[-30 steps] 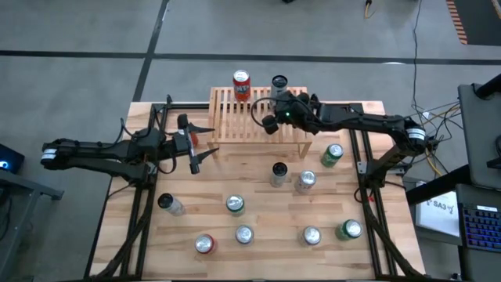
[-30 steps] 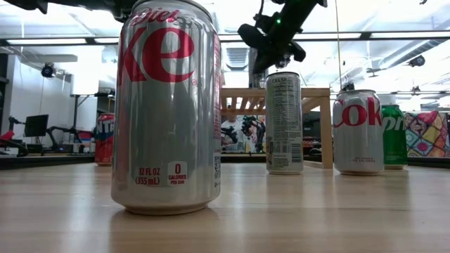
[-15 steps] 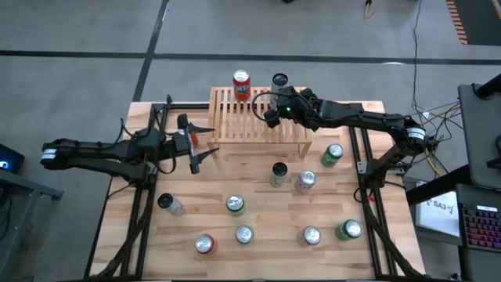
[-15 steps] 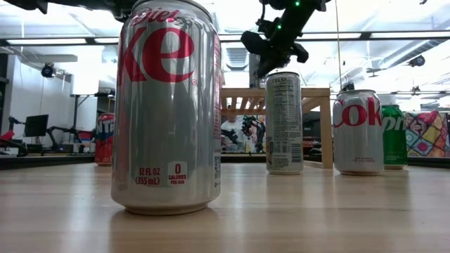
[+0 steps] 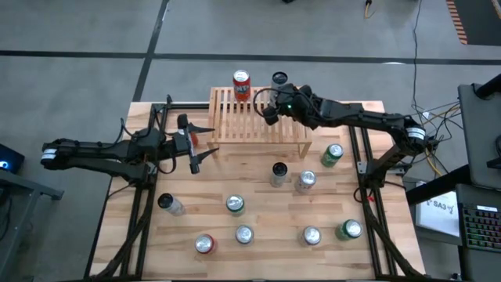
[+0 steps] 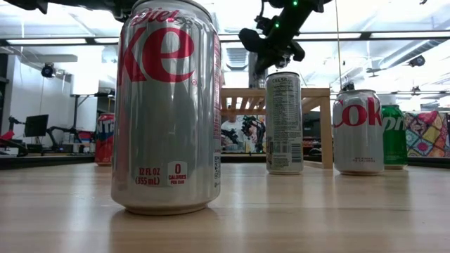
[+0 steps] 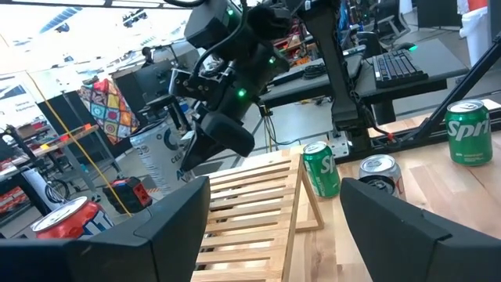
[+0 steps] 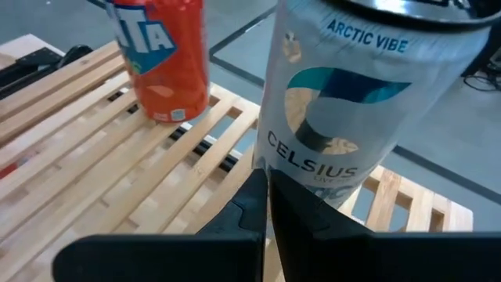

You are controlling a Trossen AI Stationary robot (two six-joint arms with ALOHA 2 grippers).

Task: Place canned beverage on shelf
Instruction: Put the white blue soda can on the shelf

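The light-wood slatted shelf (image 5: 258,125) stands at the table's far middle. A silver Celsius can (image 5: 279,81) and an orange-red can (image 5: 241,84) stand upright on its far edge. My right gripper (image 5: 270,112) is shut and holds nothing. It hovers low over the shelf slats (image 8: 117,157), with its fingertips (image 8: 264,176) just before the Celsius can's lower wall (image 8: 329,180). My left gripper (image 5: 200,141) is open and empty, left of the shelf, and it faces the shelf (image 7: 250,204). My right gripper's shut fingertips stand right at the foot of the Celsius can (image 8: 313,196), coming level from the near right. Whether they touch the can I cannot tell. The can stands upright on the slats.
Several cans stand on the table nearer than the shelf: a tall dark-topped one (image 5: 279,174), a silver one (image 5: 305,182), a green one (image 5: 333,154), and more toward the near edge (image 5: 244,234). A Diet Coke can (image 6: 169,105) fills the low view.
My right gripper has moved a little toward the table's far edge over the shelf, closer to the Celsius can. Both cans on the shelf stay upright.
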